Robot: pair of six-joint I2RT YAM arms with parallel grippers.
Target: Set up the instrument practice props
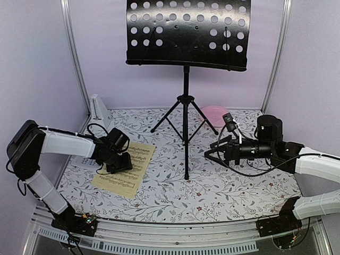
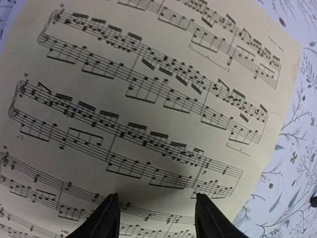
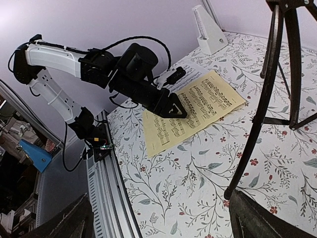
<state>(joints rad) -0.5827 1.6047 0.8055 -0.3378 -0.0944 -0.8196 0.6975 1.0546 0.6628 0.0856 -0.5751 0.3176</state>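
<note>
Ok so, nearest my bases first. My left gripper (image 2: 156,198) is at about 8 o'clock on the floral tablecloth (image 1: 223,186), pointed down at the yellowish sheet (image 1: 130,175). The fingers are spread and there's only flat paper showing in the gap, so it's released and holding nothing. Can't tell whether the tips actually touch the page or just hover over it. The sheet lies flat and a bit skewed, with its far corner toward 1 o'clock. A white page (image 3: 198,67) peeks out from under its far-left edge, mostly hidden by my arm.

My right gripper (image 1: 209,155) is over at 4 o'clock, held level and aimed toward 9 o'clock, jaws wide apart and empty. It's near the closest tripod leg of the music stand (image 1: 186,106) but clearly apart from it.

The stand is upright around the table's middle toward 12 o'clock, all three legs on the cloth, and its perforated black desk up top is bare.

Further back, the metronome (image 1: 99,111) stands upright at 10 o'clock by the left wall. A pink plate (image 1: 214,114) sits at 1 o'clock behind the stand's legs.
</note>
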